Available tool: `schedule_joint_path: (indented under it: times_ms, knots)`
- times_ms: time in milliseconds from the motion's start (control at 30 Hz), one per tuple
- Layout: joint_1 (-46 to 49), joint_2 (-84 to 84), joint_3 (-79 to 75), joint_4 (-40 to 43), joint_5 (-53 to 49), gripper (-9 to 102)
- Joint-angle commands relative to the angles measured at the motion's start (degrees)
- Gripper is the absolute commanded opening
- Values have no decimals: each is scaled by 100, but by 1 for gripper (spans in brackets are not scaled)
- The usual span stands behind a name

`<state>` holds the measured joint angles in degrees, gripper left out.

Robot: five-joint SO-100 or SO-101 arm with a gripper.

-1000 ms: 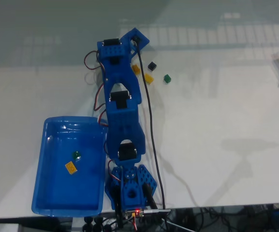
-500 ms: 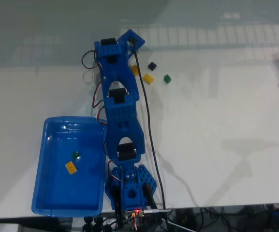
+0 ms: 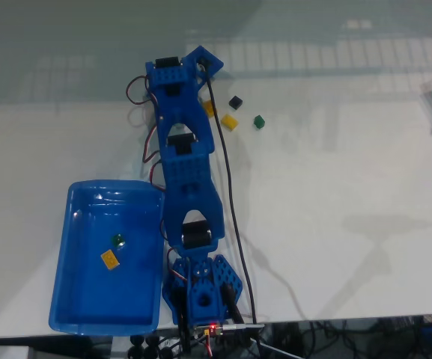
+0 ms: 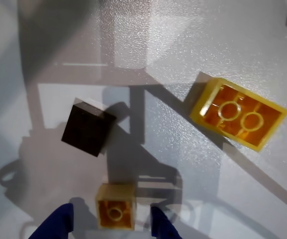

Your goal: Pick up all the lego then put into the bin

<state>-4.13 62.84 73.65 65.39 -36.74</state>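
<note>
1. Straight down through the wrist view: the gripper hangs with its two blue fingertips spread apart, and a small yellow brick sits right between them at the near edge, lying hollow side up. Nothing is gripped yet; the jaws straddle it with a gap on each side.

2. The rest of the lego: a black brick just left and farther off, and a longer yellow brick to the right, also flipped over with two tubes showing.

3. Handling call: these are tiny, hard, glossy plastic pieces, practically weightless. They won't deform, but smooth flat sides could skid or pop out of a crooked pinch. Best bet looks like squeezing the small brick squarely across its two opposite flat walls.

4. The fixed view gives the wider layout: the bin sits at the near left beside the arm's base, with a green brick and a yellow brick in the bin already inside.

5. That same view shows a loose green brick on the table to the right of the cluster at the far end, where the arm reaches. The arm's body hides the jaws there; the wrist view alone shows the fingertips.
</note>
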Motion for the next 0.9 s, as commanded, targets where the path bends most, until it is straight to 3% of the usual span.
schedule_joint_path:
  times_ms: [0,333,567,700,867]
  knots:
    - [-53,18,-334,26,-88,19]
    - [-53,-220,-562,132,-211,0]
    - [-62,-114,-545,149,-202,0]
    - [-176,835,-193,290,-167,0]
    - [-949,3226,686,870,-237,0]
